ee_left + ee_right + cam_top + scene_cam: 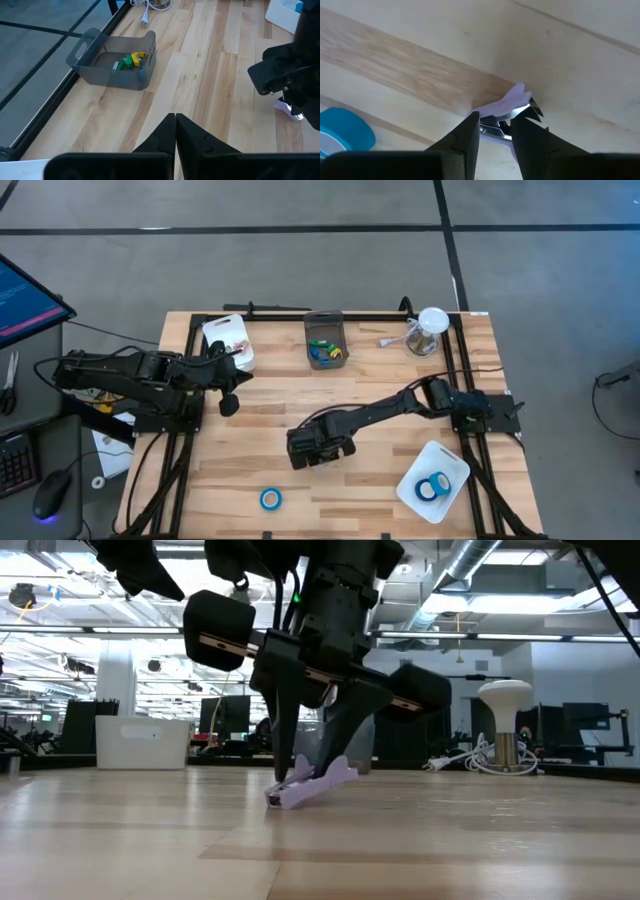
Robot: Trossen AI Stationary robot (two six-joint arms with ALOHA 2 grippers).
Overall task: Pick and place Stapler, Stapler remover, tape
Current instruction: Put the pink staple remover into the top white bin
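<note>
My right gripper point(320, 450) stands at the table's middle, pointing steeply down, part open around a lilac staple remover point(312, 784) with metal claws point(534, 108). One blue roll of tape point(271, 499) lies flat on the wood near the front edge and also shows in the right wrist view point(345, 132). Two more blue rolls point(433, 487) lie in a white tray point(452, 465) at the front right. My left gripper point(175, 119) is shut and holds nothing; it hangs above the table's left side. The stapler is out of view. My right gripper has the staple remover's lilac body point(506, 106) between its two part-open fingers point(290, 745), not yet closed on it, coming from above and pointing steeply down. The remover sits tilted, its lower end point(274, 799) at the table top and its other end point(345, 772) raised.
A grey bin point(326, 340) with small green, yellow and blue items stands at the back centre. A second white tray point(228, 338) lies at the back left, beside my left arm. A white stand point(428, 330) with a cable stands at the back right.
</note>
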